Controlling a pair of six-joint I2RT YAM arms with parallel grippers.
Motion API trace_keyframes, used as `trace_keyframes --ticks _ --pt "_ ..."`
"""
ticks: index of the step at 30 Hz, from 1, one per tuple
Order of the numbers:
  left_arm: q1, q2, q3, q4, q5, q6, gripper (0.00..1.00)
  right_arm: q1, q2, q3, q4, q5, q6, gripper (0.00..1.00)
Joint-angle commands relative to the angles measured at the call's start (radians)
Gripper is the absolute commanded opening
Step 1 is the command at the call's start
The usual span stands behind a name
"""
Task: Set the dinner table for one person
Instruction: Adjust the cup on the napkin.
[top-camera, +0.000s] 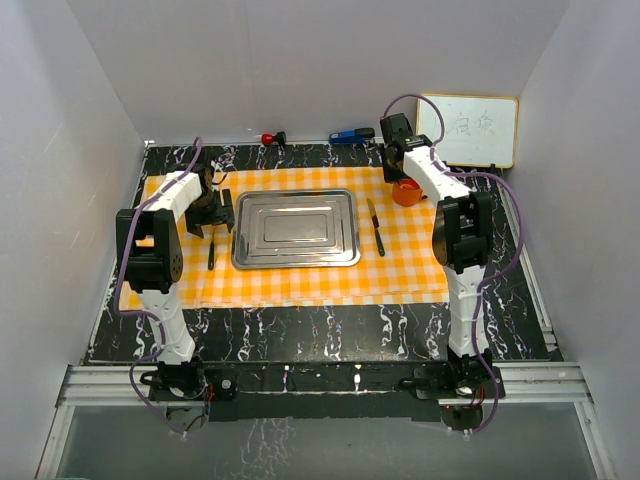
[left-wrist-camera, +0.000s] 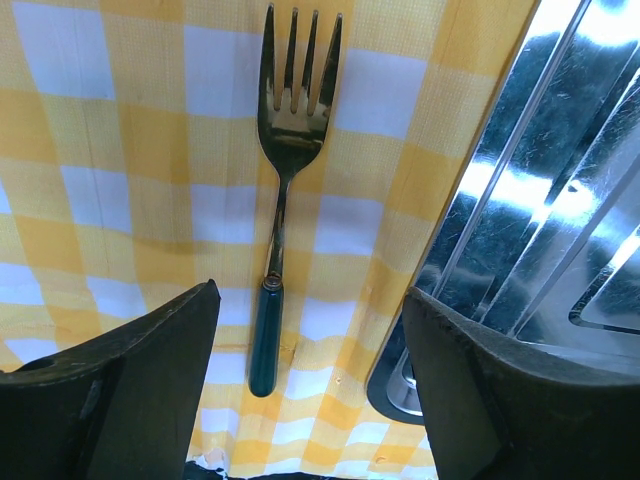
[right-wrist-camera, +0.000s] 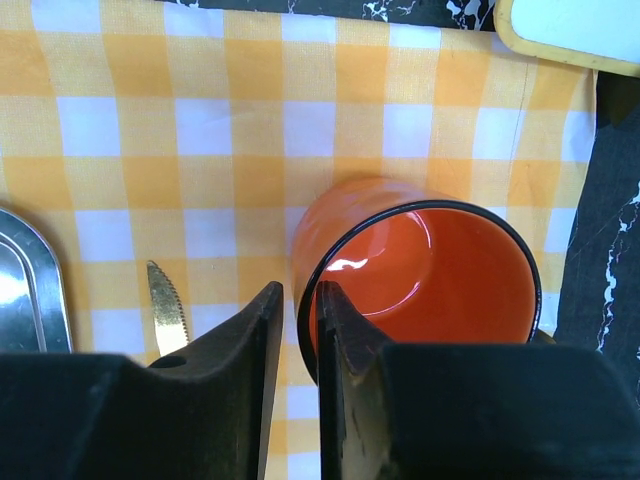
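The dinner table (top-camera: 320, 330) lies mostly hidden under the checked cloth (top-camera: 300, 275). My right pincer (right-wrist-camera: 300, 295), narrow, straddles the orange cup (right-wrist-camera: 430, 270) at its nine-o'clock rim; gripping or not, I cannot tell. My left pincer (left-wrist-camera: 310, 300) gapes wide over the fork (left-wrist-camera: 280, 200). My finger cuts off the knife (right-wrist-camera: 165, 305).
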Motion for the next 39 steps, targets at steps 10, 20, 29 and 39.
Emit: trace_keyframes --ticks 10,20,29,39 --pt "-0.002 0.000 0.060 -0.025 -0.013 -0.013 0.73 -0.004 -0.088 0.230 -0.046 0.097 0.016 0.23" --pt "-0.001 0.063 0.160 -0.052 0.009 -0.030 0.76 0.003 -0.255 -0.139 -0.104 -0.134 0.166 0.18" --pt "-0.001 0.102 0.224 -0.054 0.013 -0.046 0.93 0.021 -0.378 -0.415 -0.067 -0.198 0.208 0.24" --pt "-0.001 0.049 0.205 -0.024 0.022 -0.047 0.99 0.041 -0.382 -0.526 0.036 -0.198 0.236 0.29"
